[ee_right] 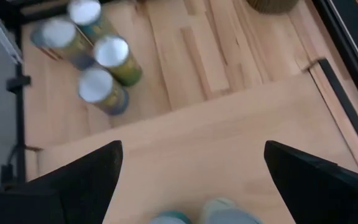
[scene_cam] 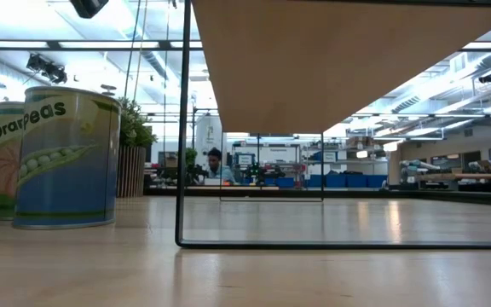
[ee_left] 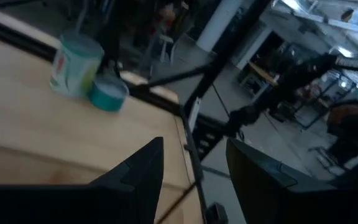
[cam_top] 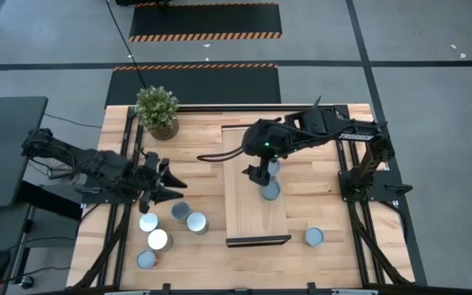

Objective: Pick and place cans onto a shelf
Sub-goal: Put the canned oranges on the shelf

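The shelf (cam_top: 248, 209) is a light-wood plank raised on a thin black frame at the table's middle. Two cans (cam_top: 270, 191) (cam_top: 274, 168) stand on it; they show at the bottom edge of the right wrist view (ee_right: 225, 213) (ee_right: 166, 218). My right gripper (cam_top: 260, 172) (ee_right: 192, 149) is open just above the plank, beside these cans. Several cans (cam_top: 179, 211) (cam_top: 158, 239) stand on the table left of the shelf, and one (cam_top: 314, 237) to its right. My left gripper (cam_top: 170, 184) (ee_left: 194, 143) is open and empty high above the table near the left group, pointing at the shelf.
A potted plant (cam_top: 156, 111) stands at the table's far edge, left of the shelf. In the low view a pea can and a different can stand at the left, and the shelf's black frame leg (scene_cam: 180, 128) rises under the plank's underside (scene_cam: 339, 60).
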Action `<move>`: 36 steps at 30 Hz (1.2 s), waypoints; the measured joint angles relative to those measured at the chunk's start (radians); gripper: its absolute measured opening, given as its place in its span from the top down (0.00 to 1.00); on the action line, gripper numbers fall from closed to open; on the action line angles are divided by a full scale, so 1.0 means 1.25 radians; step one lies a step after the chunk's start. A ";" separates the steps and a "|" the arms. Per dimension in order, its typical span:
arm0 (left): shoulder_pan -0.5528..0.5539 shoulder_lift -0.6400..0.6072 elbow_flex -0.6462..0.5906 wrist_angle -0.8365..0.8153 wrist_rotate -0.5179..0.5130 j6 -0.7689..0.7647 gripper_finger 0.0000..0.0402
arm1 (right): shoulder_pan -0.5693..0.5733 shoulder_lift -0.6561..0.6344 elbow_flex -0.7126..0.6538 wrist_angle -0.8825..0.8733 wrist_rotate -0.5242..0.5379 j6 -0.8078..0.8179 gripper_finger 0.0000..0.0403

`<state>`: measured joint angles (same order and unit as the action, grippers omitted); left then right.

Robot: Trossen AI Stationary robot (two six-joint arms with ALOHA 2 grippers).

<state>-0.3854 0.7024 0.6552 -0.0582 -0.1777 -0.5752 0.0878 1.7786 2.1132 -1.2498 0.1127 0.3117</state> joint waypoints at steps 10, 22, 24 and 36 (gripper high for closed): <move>-0.108 0.147 0.177 -0.369 -0.001 -0.006 0.55 | 0.080 0.004 0.000 0.049 0.029 0.073 0.03; -0.159 0.339 0.399 -0.745 0.003 0.046 0.55 | 0.155 0.004 -0.015 0.184 0.068 0.118 0.03; -0.161 0.359 0.399 -0.776 0.021 0.045 0.54 | 0.172 0.004 -0.015 0.177 0.077 0.133 0.03; -0.089 0.521 0.399 -0.824 0.063 0.145 0.10 | 0.212 0.004 -0.015 0.101 0.105 0.170 0.03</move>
<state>-0.4971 1.3533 1.1538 -1.0881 -0.0990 -0.3939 0.3522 1.7836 2.0941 -1.1241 0.2443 0.5247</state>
